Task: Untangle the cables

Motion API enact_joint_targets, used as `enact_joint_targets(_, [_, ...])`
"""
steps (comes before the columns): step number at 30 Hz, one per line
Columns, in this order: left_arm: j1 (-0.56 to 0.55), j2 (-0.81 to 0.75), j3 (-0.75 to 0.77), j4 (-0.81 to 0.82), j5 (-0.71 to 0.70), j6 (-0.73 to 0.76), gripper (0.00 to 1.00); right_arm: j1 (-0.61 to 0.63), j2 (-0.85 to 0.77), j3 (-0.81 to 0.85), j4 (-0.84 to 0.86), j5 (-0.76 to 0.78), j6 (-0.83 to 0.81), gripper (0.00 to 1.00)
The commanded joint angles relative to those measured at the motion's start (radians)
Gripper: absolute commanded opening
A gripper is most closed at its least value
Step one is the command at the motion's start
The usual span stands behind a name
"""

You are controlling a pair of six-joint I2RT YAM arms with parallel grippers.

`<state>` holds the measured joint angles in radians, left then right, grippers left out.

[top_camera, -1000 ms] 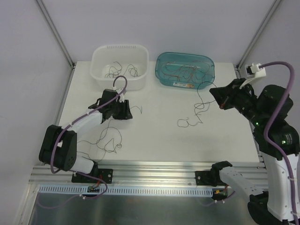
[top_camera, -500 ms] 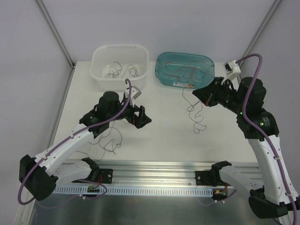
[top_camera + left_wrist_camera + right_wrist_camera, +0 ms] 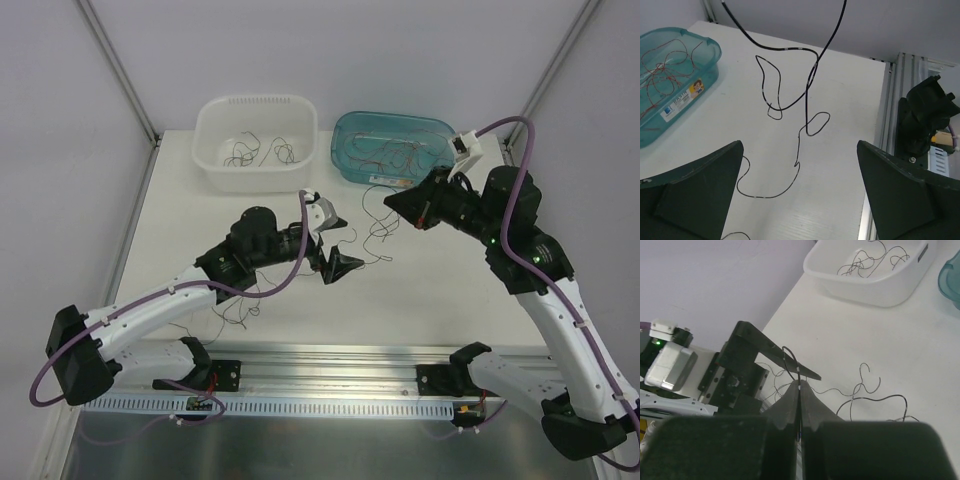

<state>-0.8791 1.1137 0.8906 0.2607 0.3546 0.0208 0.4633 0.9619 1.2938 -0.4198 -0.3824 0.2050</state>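
Some cables [image 3: 262,152] are sitting in tubs [image 3: 205,135]; the right gripper [image 3: 799,385] is pinching one, the left gripper [image 3: 800,150] gaping empty, others lying loose.

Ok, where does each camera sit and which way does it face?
Top external: above and behind, looking down on the table; the left arm and right arm show.
Left wrist: on the left arm, facing the teal tub and a black cable; the left gripper shows, open.
Right wrist: on the right arm, facing the white tub; the right gripper shows, shut on that cable.
Shared: top and left wrist both show the teal tub.
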Motion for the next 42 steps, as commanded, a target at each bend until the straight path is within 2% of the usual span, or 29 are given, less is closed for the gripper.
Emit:
enact_joint_targets(1, [-0.032, 0.043, 0.036, 0.15, -0.045, 0.076, 0.98, 0.038, 0.003, 0.001, 0.11, -0.004, 0.033, 0.01])
enact_joint_targets(11, [-0.066, 0.106, 0.048, 0.264, -0.08, 0.09, 0.92, 0.123, 0.031, 0.002, 0.154, 0.011, 0.048, 0.01])
enact_joint_targets(16, [-0.075, 0.117, 0.038, 0.316, -0.077, 0.084, 0.86, 0.152, 0.047, 0.002, 0.168, 0.016, 0.053, 0.01])
enact_joint_targets(19, [-0.077, 0.117, 0.034, 0.327, -0.066, 0.077, 0.72, 0.163, 0.054, 0.002, 0.171, 0.019, 0.051, 0.01])
enact_joint_targets(20, [-0.077, 0.115, 0.03, 0.328, -0.066, 0.077, 0.57, 0.164, 0.055, 0.002, 0.17, 0.02, 0.051, 0.01])
enact_joint_targets(23, [-0.077, 0.106, 0.016, 0.33, -0.075, 0.073, 0.29, 0.167, 0.052, -0.001, 0.162, 0.03, 0.043, 0.01])
enact_joint_targets(24, [-0.077, 0.101, 0.013, 0.33, -0.078, 0.074, 0.12, 0.166, 0.051, -0.002, 0.159, 0.037, 0.034, 0.01])
enact_joint_targets(25, [-0.077, 0.1, 0.008, 0.33, -0.088, 0.071, 0.05, 0.166, 0.051, -0.002, 0.145, 0.042, 0.033, 0.01])
enact_joint_targets(26, [-0.077, 0.094, 0.005, 0.33, -0.092, 0.071, 0.0, 0.166, 0.046, -0.004, 0.142, 0.049, 0.028, 0.01])
enact_joint_targets(28, [-0.077, 0.09, 0.002, 0.328, -0.109, 0.065, 0.0, 0.167, 0.041, -0.004, 0.125, 0.053, 0.014, 0.02])
enact_joint_targets(29, [-0.077, 0.089, 0.002, 0.325, -0.12, 0.062, 0.0, 0.167, 0.037, -0.004, 0.115, 0.062, 0.007, 0.04])
enact_joint_targets(30, [-0.075, 0.086, 0.001, 0.321, -0.131, 0.057, 0.0, 0.166, 0.034, -0.002, 0.089, 0.069, -0.016, 0.13])
enact_joint_targets(33, [-0.07, 0.089, 0.019, 0.272, -0.192, 0.057, 0.0, 0.166, 0.014, -0.002, 0.02, 0.121, -0.059, 0.28])
enact_joint_targets(34, [-0.058, 0.092, 0.033, 0.252, -0.21, 0.057, 0.0, 0.166, 0.006, -0.002, 0.001, 0.134, -0.094, 0.4])
enact_joint_targets(36, [-0.035, 0.1, 0.051, 0.197, -0.232, 0.035, 0.0, 0.164, -0.011, -0.001, -0.057, 0.169, -0.13, 0.55])
enact_joint_targets(37, [-0.017, 0.103, 0.068, 0.184, -0.226, 0.025, 0.0, 0.166, -0.017, -0.004, -0.074, 0.178, -0.145, 0.69])
enact_joint_targets(40, [0.058, 0.113, 0.12, 0.121, -0.209, 0.004, 0.0, 0.167, -0.055, -0.014, -0.117, 0.206, -0.197, 0.87])
enact_joint_targets(42, [0.112, 0.126, 0.155, 0.075, -0.207, 0.004, 0.0, 0.164, -0.075, -0.039, -0.134, 0.226, -0.233, 0.93])
